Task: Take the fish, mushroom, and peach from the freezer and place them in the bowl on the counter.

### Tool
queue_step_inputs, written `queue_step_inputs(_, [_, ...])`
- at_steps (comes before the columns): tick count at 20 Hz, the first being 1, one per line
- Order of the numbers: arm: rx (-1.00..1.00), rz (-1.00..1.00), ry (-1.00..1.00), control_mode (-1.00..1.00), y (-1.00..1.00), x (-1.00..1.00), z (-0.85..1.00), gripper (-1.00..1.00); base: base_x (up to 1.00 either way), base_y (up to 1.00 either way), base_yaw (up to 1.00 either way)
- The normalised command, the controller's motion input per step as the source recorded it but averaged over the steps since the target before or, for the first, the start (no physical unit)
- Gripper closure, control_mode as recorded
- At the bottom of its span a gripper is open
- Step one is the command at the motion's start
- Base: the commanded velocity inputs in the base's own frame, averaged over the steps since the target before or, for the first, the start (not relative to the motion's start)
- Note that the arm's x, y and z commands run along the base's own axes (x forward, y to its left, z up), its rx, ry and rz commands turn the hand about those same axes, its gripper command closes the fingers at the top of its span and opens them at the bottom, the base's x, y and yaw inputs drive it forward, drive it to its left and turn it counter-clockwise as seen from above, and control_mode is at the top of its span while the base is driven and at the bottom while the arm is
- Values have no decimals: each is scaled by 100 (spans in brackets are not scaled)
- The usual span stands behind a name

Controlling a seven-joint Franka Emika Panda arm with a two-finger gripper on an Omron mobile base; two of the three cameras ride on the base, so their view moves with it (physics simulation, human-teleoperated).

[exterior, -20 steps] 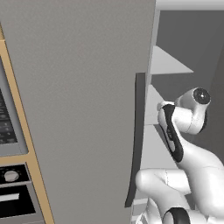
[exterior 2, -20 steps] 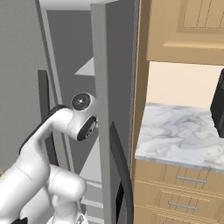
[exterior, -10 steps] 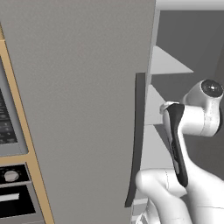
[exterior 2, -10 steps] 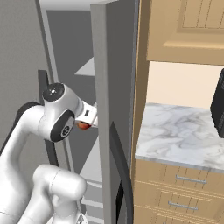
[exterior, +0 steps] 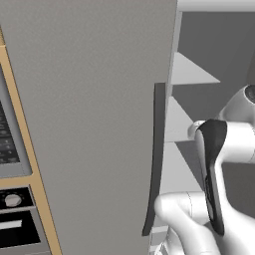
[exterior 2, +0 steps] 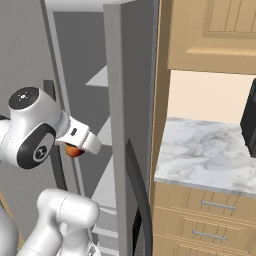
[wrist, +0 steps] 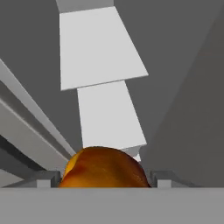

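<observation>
The peach (wrist: 104,168), round and orange, fills the gap between my two fingertips (wrist: 47,178) in the hand view, and my gripper (wrist: 105,180) is shut on it. From the right base view the peach (exterior 2: 74,150) peeks out under my white hand, held in the air in front of the open freezer (exterior 2: 114,100). Its white inner shelves (wrist: 98,48) lie straight ahead of the hand. The freezer's grey door (exterior: 89,99) with its long dark handle (exterior: 155,159) stands at my left. The counter (exterior 2: 210,150) lies to the right. The fish, mushroom and bowl are out of view.
The freezer's open right door with a dark curved handle (exterior 2: 137,185) stands between my arm and the counter. Tan drawers (exterior 2: 200,220) sit under the marble, and a wooden wall cabinet (exterior 2: 215,30) hangs above it. An oven panel (exterior: 12,199) is at far left.
My arm has drawn back out of the freezer, its elbow swinging left in the right base view, and the peach has come into sight under the hand. The grip has stayed the same.
</observation>
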Motion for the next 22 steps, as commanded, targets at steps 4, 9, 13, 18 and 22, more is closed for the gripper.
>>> queue_step_inputs(4, [0,16,8,-100,31,-46,12,100,0,0,0])
queue_step_inputs(9, [0,6,8,-100,18,-32,15,100,0,0,0])
queue_step_inputs(13, [0,0,2,-100,-10,-35,6,100,0,0,0])
queue_step_inputs(18, [-1,-3,1,-100,6,-7,0,100,0,0,0])
queue_step_inputs(22, [0,0,0,-100,0,-6,0,100,0,0,0])
